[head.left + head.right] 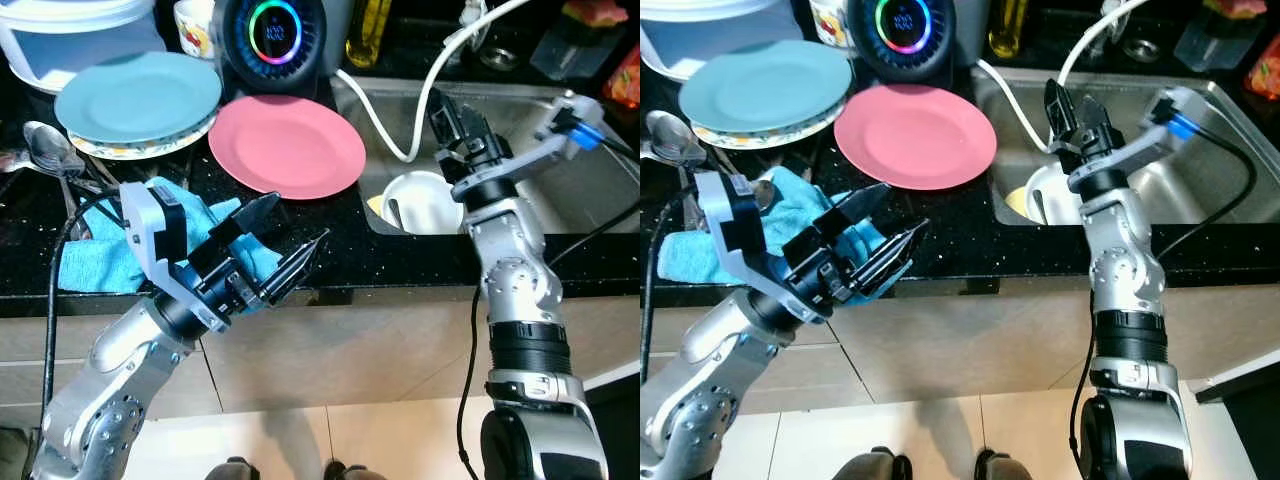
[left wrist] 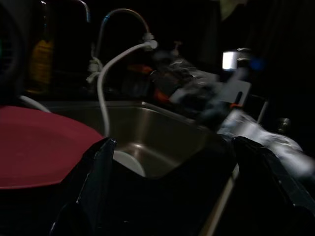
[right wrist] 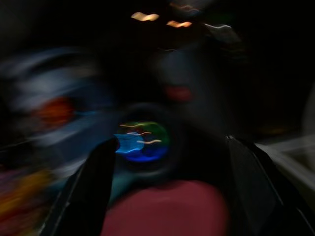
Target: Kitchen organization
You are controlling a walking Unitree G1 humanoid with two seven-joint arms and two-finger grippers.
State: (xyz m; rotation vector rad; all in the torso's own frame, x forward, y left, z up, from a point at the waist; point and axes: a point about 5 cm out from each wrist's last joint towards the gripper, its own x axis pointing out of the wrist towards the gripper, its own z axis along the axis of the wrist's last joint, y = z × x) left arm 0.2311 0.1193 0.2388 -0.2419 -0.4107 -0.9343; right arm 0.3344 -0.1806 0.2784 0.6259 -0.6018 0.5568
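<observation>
Judging progress as early, we see left gripper [image 1: 285,245] spread and empty at the counter's front edge, right gripper [image 1: 452,120] spread above the sink [image 1: 560,190], pink plate [image 1: 287,146] beside the sink's left rim, white cup [image 1: 420,203] unwashed inside.

A black counter [image 1: 960,235] is seen from above, with a steel sink [image 1: 1200,190] set into it on the right. A pink plate [image 1: 915,136] is laid near the sink's edge, and a light blue plate [image 1: 765,85] is stacked on a patterned one behind it to the left. Spoons [image 1: 675,145] are placed beside a blue cloth [image 1: 790,215]. The left gripper [image 1: 885,235] is held open over the counter's front edge, beside the cloth. The right gripper [image 1: 1072,108] is raised, fingers parted, over a white cup [image 1: 1050,195] in the sink. A white hose [image 1: 1080,50] is draped into the sink
</observation>
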